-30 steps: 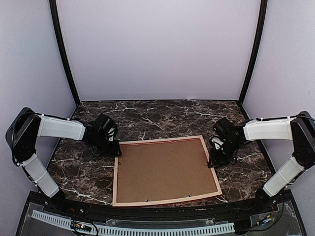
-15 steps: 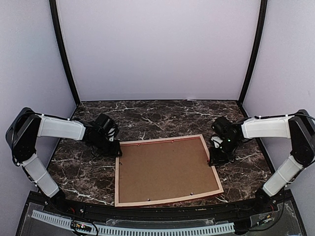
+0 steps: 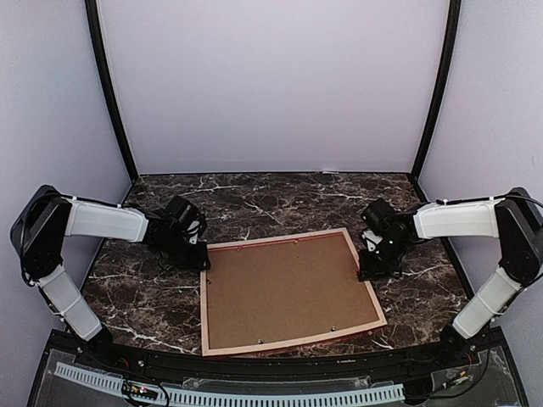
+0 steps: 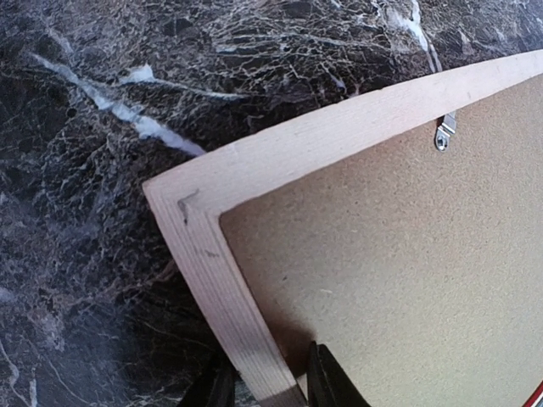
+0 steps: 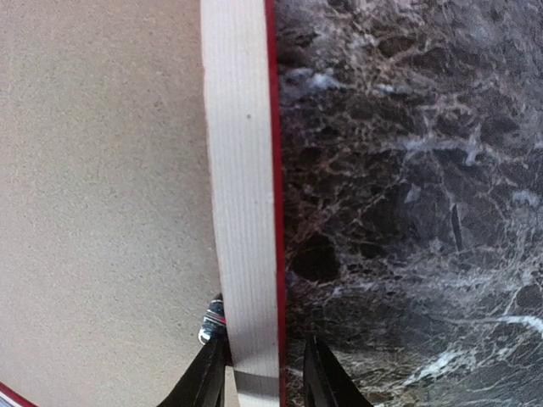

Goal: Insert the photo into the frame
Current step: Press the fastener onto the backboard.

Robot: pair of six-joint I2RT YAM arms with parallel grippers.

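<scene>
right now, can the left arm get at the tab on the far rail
Probably, once freed: the left gripper is clamped on the frame's side rail, and the tab lies nearby with nothing over it.

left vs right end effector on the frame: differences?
The left end effector holds the left rail of the frame; the right end effector holds the right rail. The left end effector sits by the far corner; the right end effector sits further along, with no corner in its view. Shared: fingers straddle a pale rail.

We seem to face a lab booth: lilac walls [image 3: 271,85], black posts [image 3: 110,85] at far corners of the marbled worktop [image 3: 280,199].
</scene>
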